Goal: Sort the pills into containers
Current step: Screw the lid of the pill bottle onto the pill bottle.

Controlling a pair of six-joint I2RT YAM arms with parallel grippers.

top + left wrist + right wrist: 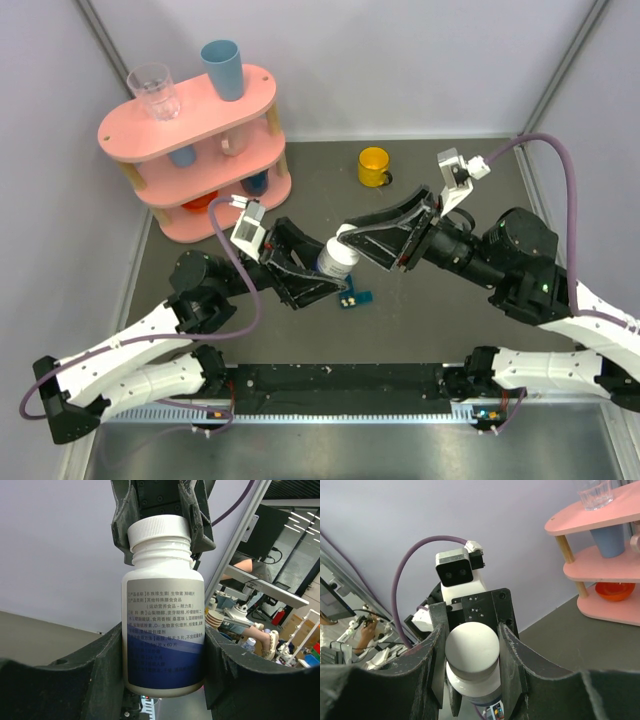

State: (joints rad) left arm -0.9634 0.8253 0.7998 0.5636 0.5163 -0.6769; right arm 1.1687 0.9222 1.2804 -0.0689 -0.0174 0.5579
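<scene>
Under way: pinching white bottle [335, 262] w/ left gripper [163, 675] & its cap [159, 531], not yet off, w/ right gripper [472, 652], near teal pill box [358, 297]; some pills already out, in the box.

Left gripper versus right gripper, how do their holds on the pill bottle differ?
The left gripper clamps the white bottle around its label; the right gripper clamps the white cap. The left gripper reaches in from the pink shelf side, the right gripper from the yellow mug side. Both are shut on the same bottle.
</scene>
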